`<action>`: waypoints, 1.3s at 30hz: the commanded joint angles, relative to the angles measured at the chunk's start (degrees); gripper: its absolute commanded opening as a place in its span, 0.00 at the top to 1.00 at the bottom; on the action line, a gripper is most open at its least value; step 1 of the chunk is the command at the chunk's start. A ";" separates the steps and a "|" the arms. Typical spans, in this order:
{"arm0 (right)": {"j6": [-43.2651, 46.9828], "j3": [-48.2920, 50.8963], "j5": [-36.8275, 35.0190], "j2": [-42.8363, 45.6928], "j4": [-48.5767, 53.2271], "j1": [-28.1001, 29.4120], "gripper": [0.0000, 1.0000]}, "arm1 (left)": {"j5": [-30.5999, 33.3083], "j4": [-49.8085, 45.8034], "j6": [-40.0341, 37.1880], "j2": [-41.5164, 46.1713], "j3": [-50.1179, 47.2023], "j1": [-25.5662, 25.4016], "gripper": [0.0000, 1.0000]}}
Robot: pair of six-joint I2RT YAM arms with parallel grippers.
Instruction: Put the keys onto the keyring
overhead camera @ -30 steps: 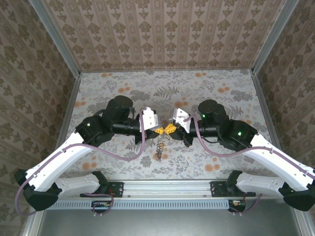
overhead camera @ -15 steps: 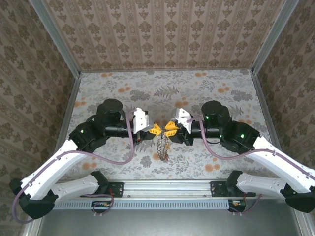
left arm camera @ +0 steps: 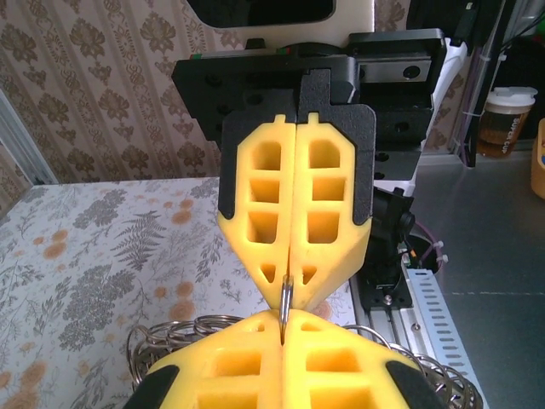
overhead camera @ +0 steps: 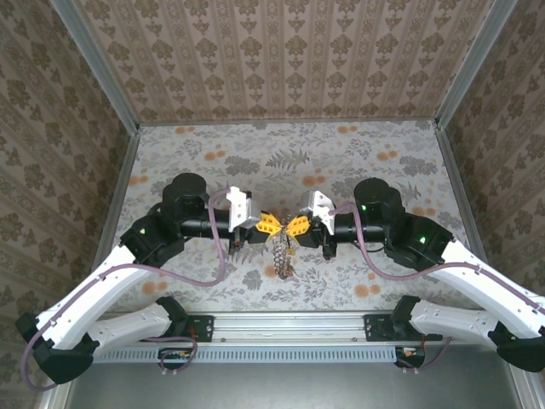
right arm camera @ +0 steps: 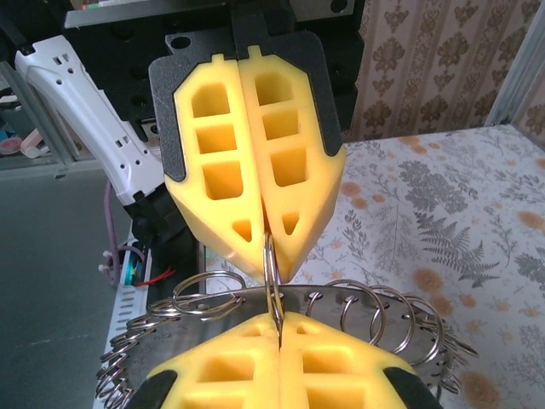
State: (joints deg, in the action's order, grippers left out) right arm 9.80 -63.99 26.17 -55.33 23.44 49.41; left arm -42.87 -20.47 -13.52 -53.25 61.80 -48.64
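Two grippers, tip to tip, sharing one keyring.
The left gripper (overhead camera: 273,225) and right gripper (overhead camera: 293,226) are both fully closed, each pinching a thin wire loop of the keyring (overhead camera: 281,256). The rest of the keyring dangles between them over the near middle of the table (overhead camera: 383,162).

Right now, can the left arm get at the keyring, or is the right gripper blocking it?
Probably yes: the left gripper looks shut on a thin loop of the keyring, tip to tip with the right gripper, which pinches the same loop from opposite.
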 commanded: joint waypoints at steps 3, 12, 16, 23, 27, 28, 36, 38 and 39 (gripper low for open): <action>-0.99 1.41 1.36 1.30 -2.11 0.12 0.89 | -3.23 6.35 2.21 1.99 -1.20 0.51 1.00; -0.93 2.81 2.83 2.71 -2.82 0.11 0.92 | -5.47 10.27 4.11 2.54 -2.83 1.72 1.00; -0.86 2.81 3.18 2.48 -3.16 0.06 0.98 | -6.20 10.63 4.40 2.38 -2.85 1.71 1.00; -1.25 2.34 2.52 1.87 -4.11 -0.06 1.00 | -7.28 10.95 4.70 2.29 -3.42 1.71 1.00; -2.71 0.72 3.67 -0.22 -3.38 -0.44 1.00 | -8.76 12.06 4.98 2.32 -3.80 1.72 1.00; -2.85 0.40 4.03 -0.72 -3.11 -0.49 1.00 | -8.93 12.20 5.00 2.34 -3.92 1.71 1.00; -3.23 -1.48 5.90 -2.90 -2.07 -0.60 1.00 | -10.08 13.42 5.36 2.38 -4.57 1.88 1.00; -3.46 -1.75 6.08 -3.19 -2.44 -0.59 1.00 | -10.29 13.83 5.64 2.37 -4.67 1.80 1.00; -3.56 -1.99 6.08 -3.36 -2.68 -0.54 1.00 | -10.38 13.92 5.66 2.39 -4.82 1.81 1.00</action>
State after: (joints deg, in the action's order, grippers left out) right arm 7.25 -63.81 30.50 -57.63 21.80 48.80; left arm -50.22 -11.79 -8.97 -51.81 57.17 -46.46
